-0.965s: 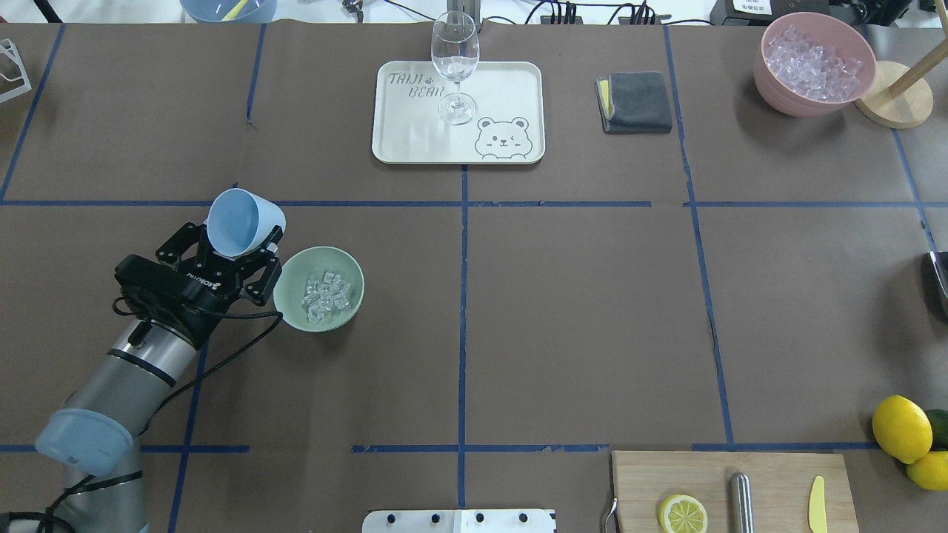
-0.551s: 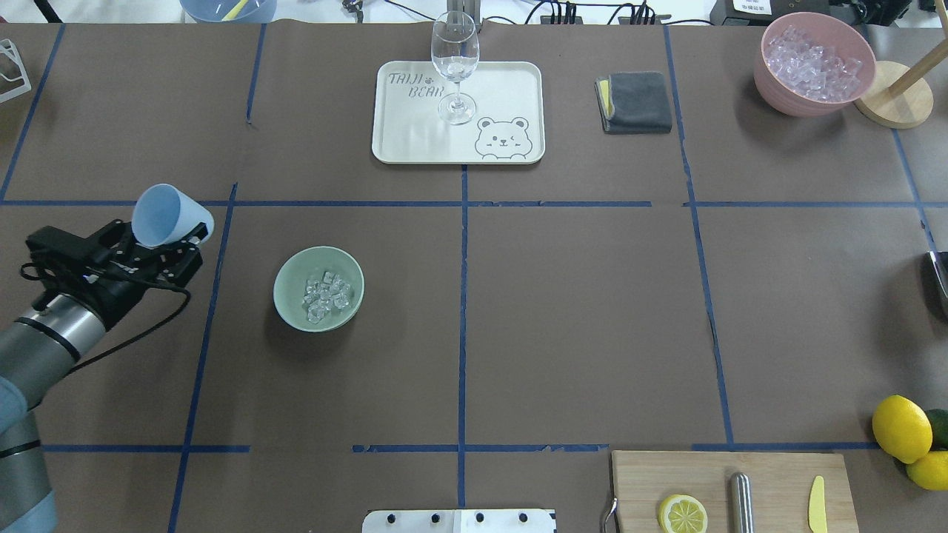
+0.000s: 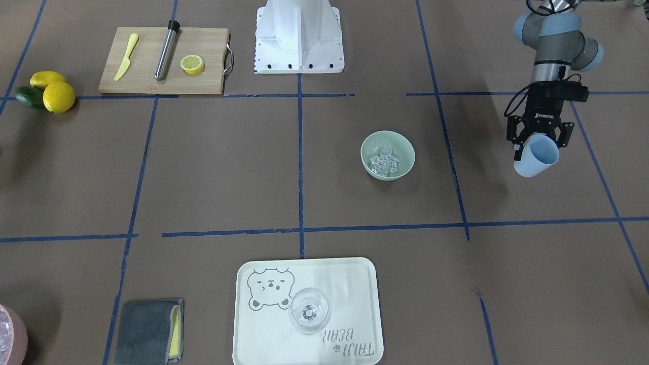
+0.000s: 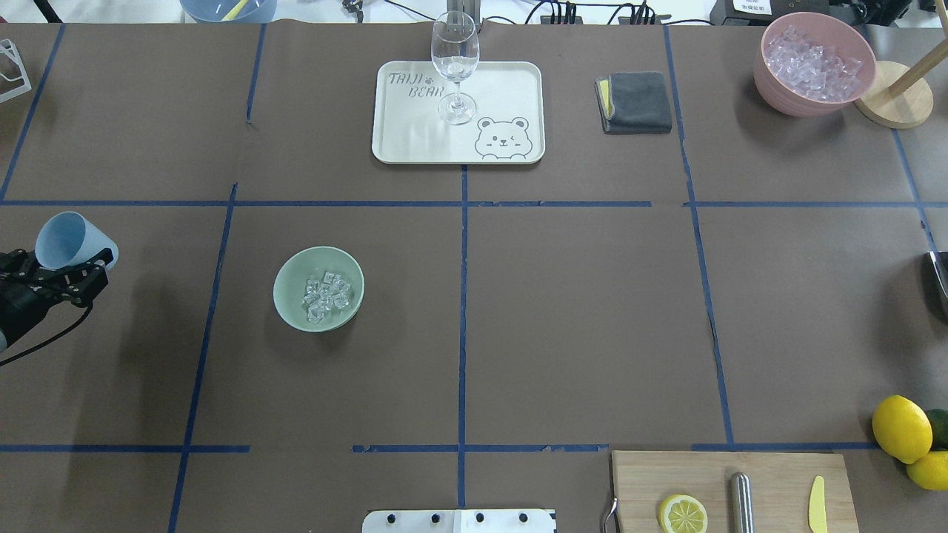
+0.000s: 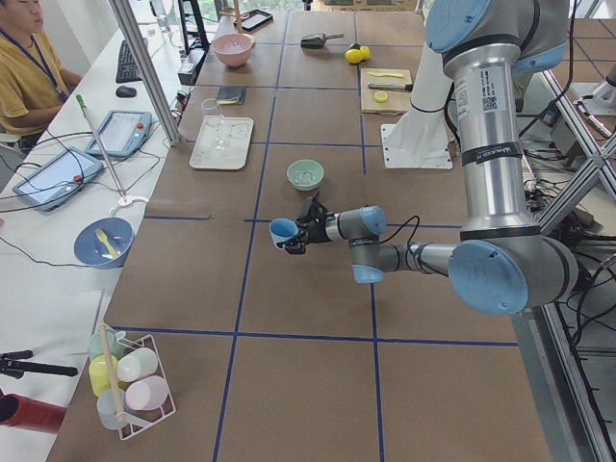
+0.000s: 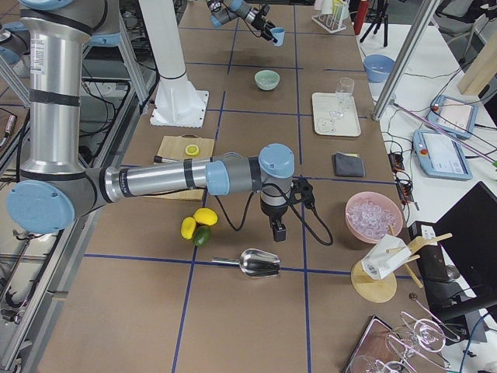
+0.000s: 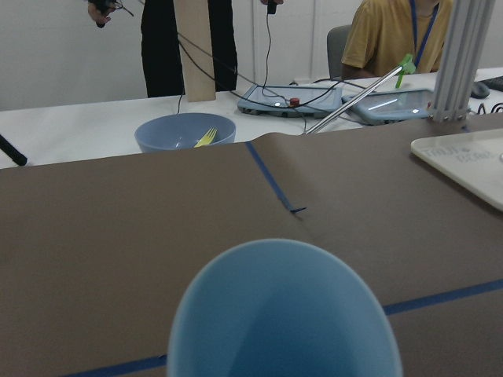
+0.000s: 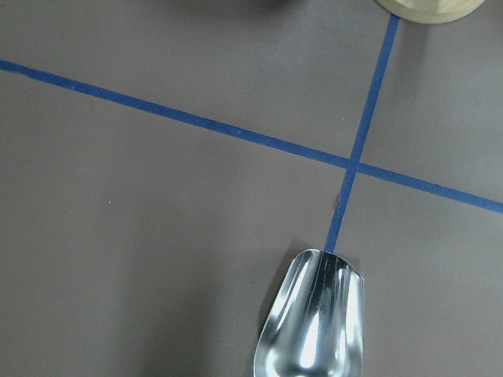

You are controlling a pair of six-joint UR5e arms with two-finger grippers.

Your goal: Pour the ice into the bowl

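The pale mint-green bowl (image 4: 286, 278) stands left of the table's middle, and a small heap of clear ice cubes (image 4: 326, 297) lies in it. Both also show in the front view, bowl (image 3: 404, 149) and ice (image 3: 384, 161). My left gripper (image 4: 75, 264) is at the far left edge of the top view, well apart from the bowl. It is shut on a light blue cup (image 4: 70, 240), held tilted above the table. The left wrist view shows the cup (image 7: 283, 314) empty. My right gripper (image 6: 277, 231) shows only in the exterior right view; it is open.
A white tray (image 4: 503, 89) with a wine glass (image 4: 455, 66) stands at the far middle. Beside it are a grey cloth (image 4: 637, 101) and a pink bowl of ice (image 4: 813, 63). A cutting board (image 4: 770, 474), lemons (image 4: 901, 428) and a metal scoop (image 8: 314, 330) lie near right.
My left gripper has carried the blue cup leftward, from beside the bowl to the left edge of the top view. The bowl and its ice have not moved.
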